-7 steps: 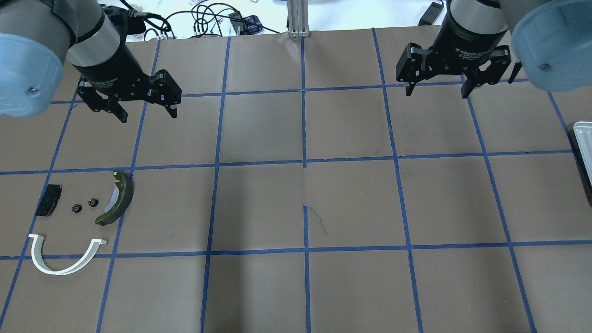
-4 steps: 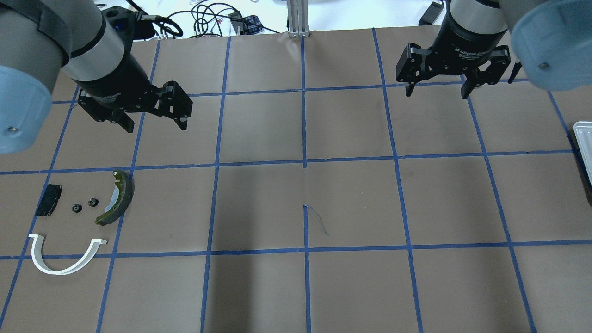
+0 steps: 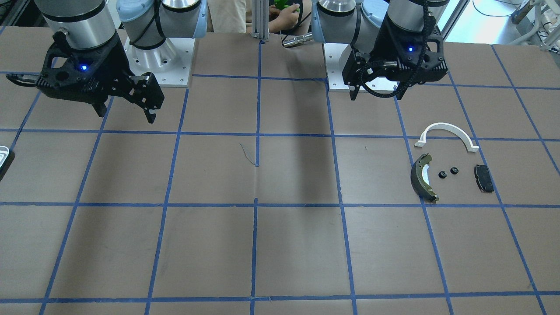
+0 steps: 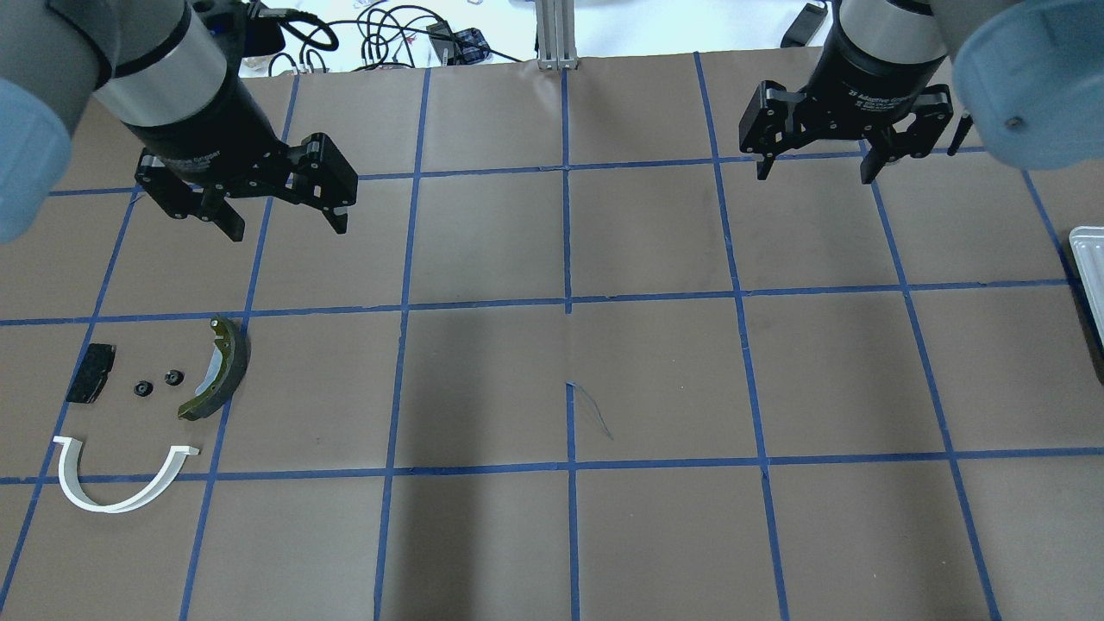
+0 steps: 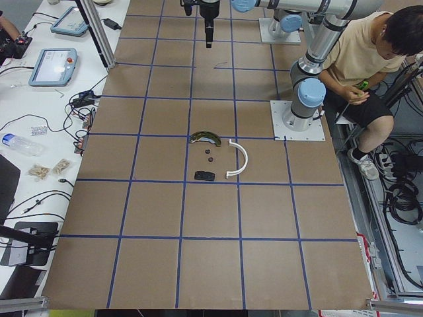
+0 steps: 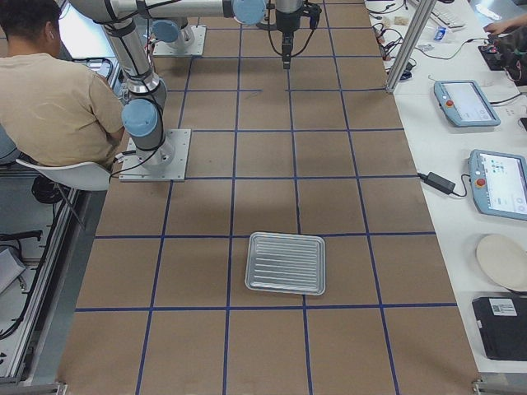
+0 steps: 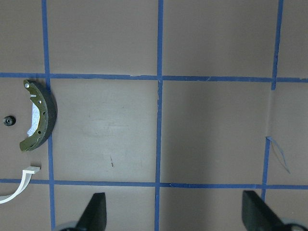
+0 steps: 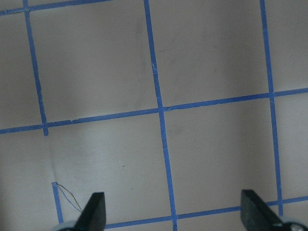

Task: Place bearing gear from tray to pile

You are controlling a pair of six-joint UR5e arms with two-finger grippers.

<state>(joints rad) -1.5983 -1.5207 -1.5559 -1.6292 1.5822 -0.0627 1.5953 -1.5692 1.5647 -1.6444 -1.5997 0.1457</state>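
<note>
The pile lies on the table's left: a white arch (image 4: pixel 121 485), a dark-and-olive brake shoe (image 4: pixel 221 366), a black brake pad (image 4: pixel 90 373) and two small black bearing gears (image 4: pixel 142 389) (image 4: pixel 173 377) between pad and shoe. The tray (image 4: pixel 1088 267) shows only its rim at the right edge; in the exterior right view the tray (image 6: pixel 286 263) holds nothing that I can see. My left gripper (image 4: pixel 286 226) is open and empty, above the table behind the pile. My right gripper (image 4: pixel 815 174) is open and empty at the back right, well left of the tray.
The brown table carries a blue tape grid (image 4: pixel 567 302). Cables (image 4: pixel 388 34) lie beyond the back edge. A seated person (image 6: pixel 58 99) is beside the robot's bases. Tablets (image 6: pixel 496 181) lie on a side bench.
My left gripper has shifted a little to the right and up, still open. The right arm and the pile have not moved.
</note>
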